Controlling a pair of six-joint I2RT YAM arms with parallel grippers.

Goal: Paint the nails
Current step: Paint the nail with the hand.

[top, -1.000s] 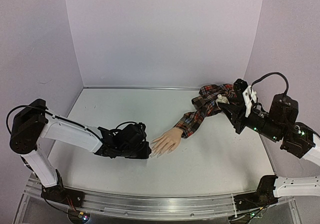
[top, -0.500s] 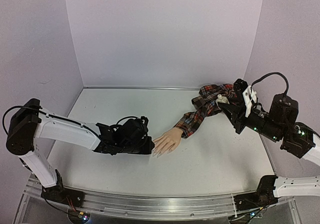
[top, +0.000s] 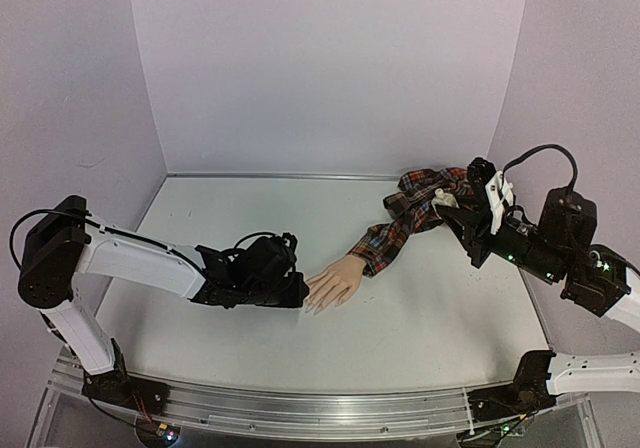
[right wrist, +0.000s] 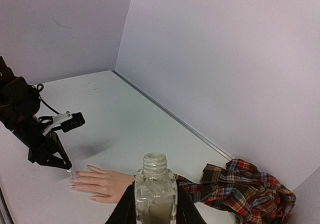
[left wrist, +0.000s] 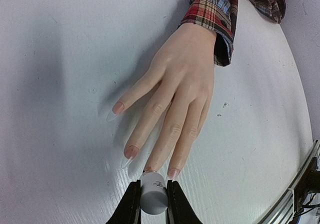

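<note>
A skin-coloured mannequin hand (top: 335,280) with a red plaid sleeve (top: 415,213) lies palm down on the table, fingers toward the left arm. Its pale nails (left wrist: 131,151) show in the left wrist view. My left gripper (left wrist: 152,204) is shut on a white cap with a brush (left wrist: 152,189), whose tip rests on the nail of the second finger from the right. My right gripper (right wrist: 155,209) is shut on a small clear open bottle (right wrist: 156,191), held upright above the table at the right. The hand also shows in the right wrist view (right wrist: 100,181).
The white table (top: 300,218) is walled by pale lilac panels at the back and sides. The bunched end of the plaid sleeve (right wrist: 247,186) lies at the back right. A metal rail (top: 320,413) runs along the near edge.
My left gripper has moved a little right toward the fingertips and now rests there. The right arm has not moved.
</note>
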